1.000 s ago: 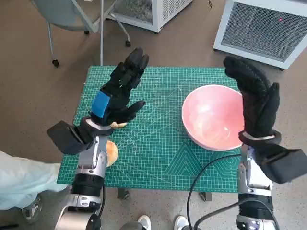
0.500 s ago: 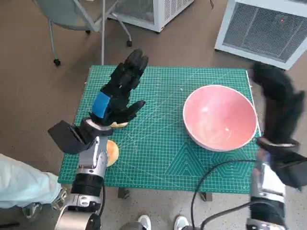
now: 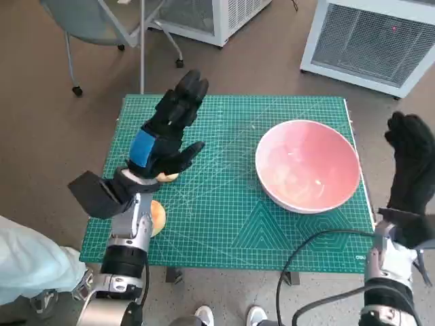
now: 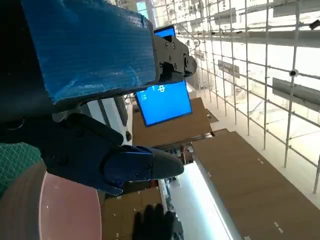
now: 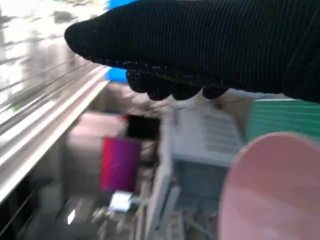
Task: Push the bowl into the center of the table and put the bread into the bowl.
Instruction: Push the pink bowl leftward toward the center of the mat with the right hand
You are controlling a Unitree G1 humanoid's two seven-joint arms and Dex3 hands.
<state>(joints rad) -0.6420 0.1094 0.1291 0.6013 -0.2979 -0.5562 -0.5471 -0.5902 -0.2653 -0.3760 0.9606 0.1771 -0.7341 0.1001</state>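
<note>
The pink bowl (image 3: 308,165) stands empty on the right half of the green cutting mat (image 3: 231,129); its rim also shows in the left wrist view (image 4: 60,210) and the right wrist view (image 5: 272,185). The bread (image 3: 158,216) lies at the mat's near left edge, partly hidden under my left forearm, with a tan piece (image 3: 167,178) peeking out below my left hand. My left hand (image 3: 166,129) hovers raised over the mat's left side, fingers spread, holding nothing. My right hand (image 3: 412,161) is upright beyond the mat's right edge, apart from the bowl, empty.
White mesh-fronted units stand on the floor behind the table at the top (image 3: 217,17) and top right (image 3: 370,41). A wheeled chair (image 3: 102,27) is at the top left. A person's pale trouser leg (image 3: 30,261) is by the near left corner. A black cable (image 3: 306,258) loops over the front edge.
My right hand has swung from over the bowl's right rim out to the right, past the mat's edge. The bowl and my left hand have stayed in place.
</note>
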